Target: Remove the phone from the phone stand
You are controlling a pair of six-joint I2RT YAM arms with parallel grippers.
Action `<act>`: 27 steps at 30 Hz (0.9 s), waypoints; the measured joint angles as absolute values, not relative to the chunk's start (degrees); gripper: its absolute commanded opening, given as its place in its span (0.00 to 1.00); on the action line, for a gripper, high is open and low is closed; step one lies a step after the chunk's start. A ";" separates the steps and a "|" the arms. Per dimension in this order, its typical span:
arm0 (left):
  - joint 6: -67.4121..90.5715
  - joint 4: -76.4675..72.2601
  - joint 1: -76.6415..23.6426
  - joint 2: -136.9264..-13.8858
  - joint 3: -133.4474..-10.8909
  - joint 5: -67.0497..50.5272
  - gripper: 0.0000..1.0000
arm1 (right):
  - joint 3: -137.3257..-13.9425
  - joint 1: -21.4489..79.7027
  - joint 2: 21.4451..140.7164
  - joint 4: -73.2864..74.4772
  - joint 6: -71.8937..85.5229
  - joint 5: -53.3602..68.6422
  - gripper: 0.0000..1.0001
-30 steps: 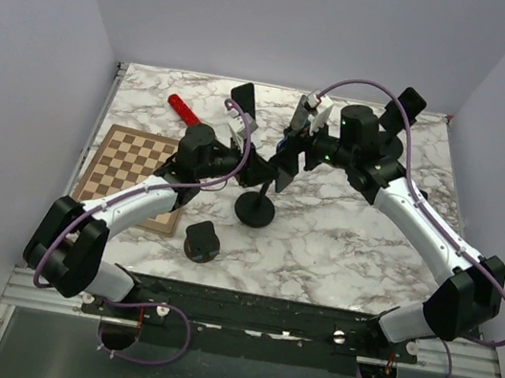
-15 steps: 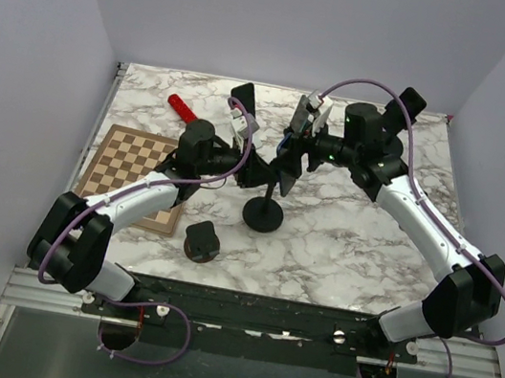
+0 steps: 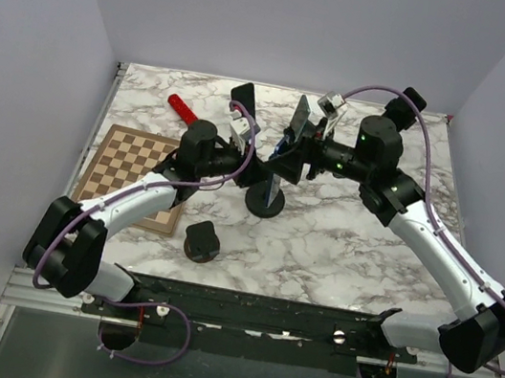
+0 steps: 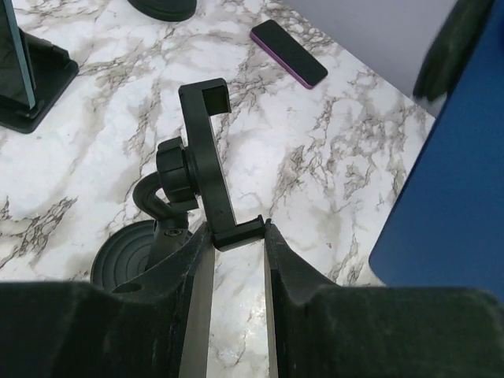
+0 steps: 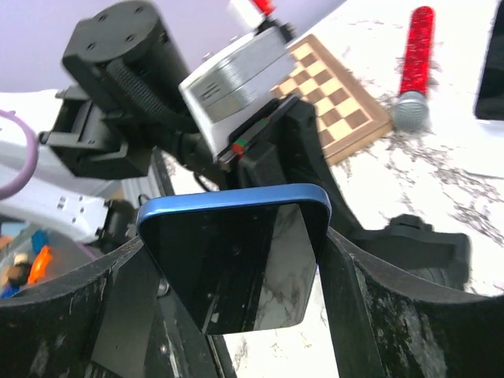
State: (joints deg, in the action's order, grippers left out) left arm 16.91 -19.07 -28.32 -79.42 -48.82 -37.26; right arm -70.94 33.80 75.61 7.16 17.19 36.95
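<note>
So the phone [image 5: 236, 268] was a slim slab with a blue frame, rounded corners and a glossy black screen that mirrored a bit of the marble. The right pincer [image 5: 240, 248] was clamped on it, one finger on each long edge, and held it up off the worktop [image 3: 342, 233]. It sat just beside the phone stand [image 4: 203, 157] and clear of its cradle. From the left wrist camera it showed up as a big blue panel off to the right.

The stand was all black: a round base, a curved neck, a ball joint and a tall clamp with a hook at the top. The left pincer [image 4: 235, 232] was closed tight on the clamp's bottom foot.

The worktop was white marble with grey veining. A wooden chessboard [image 3: 130, 169] lay on the left side, with a red-handled microphone [image 5: 415, 55] further back. Another phone with a purple edge [image 4: 288, 53] lay flat toward the far end. The walls [image 3: 290, 21] around it were plain pale lavender.
</note>
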 measured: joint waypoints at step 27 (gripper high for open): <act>9.50 -1.41 -29.39 -72.31 -51.33 -26.35 0.91 | -72.12 25.74 80.55 39.62 17.34 -30.30 0.01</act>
